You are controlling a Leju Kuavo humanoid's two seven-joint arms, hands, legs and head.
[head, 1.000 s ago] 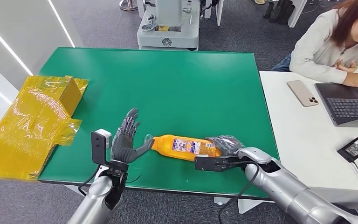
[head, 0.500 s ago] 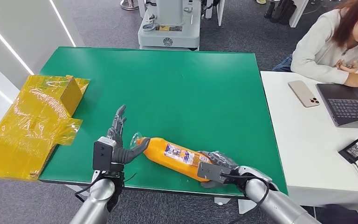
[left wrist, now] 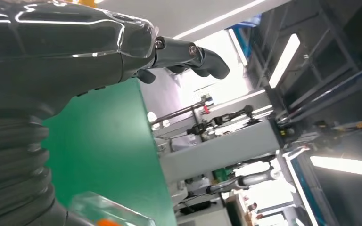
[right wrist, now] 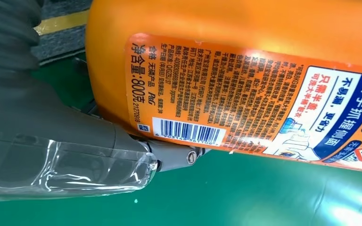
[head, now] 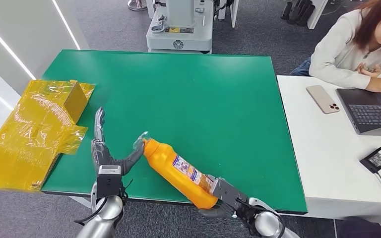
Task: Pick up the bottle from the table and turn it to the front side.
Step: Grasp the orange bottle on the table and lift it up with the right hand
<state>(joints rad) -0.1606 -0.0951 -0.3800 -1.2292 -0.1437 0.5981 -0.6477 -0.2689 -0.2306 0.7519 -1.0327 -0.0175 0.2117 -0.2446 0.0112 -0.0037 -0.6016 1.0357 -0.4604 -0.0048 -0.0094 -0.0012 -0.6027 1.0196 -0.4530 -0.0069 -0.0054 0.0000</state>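
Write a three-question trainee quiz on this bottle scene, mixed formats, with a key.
1. True or false: the orange bottle stands upright on the green table.
2. Which hand grips the bottle's base? A) left hand B) right hand C) the person's hand
3. Fill in: the label side in the right wrist view shows a printed ____.

Key: 1 false, it lies tilted, cap toward the left hand. 2 B. 3 barcode.
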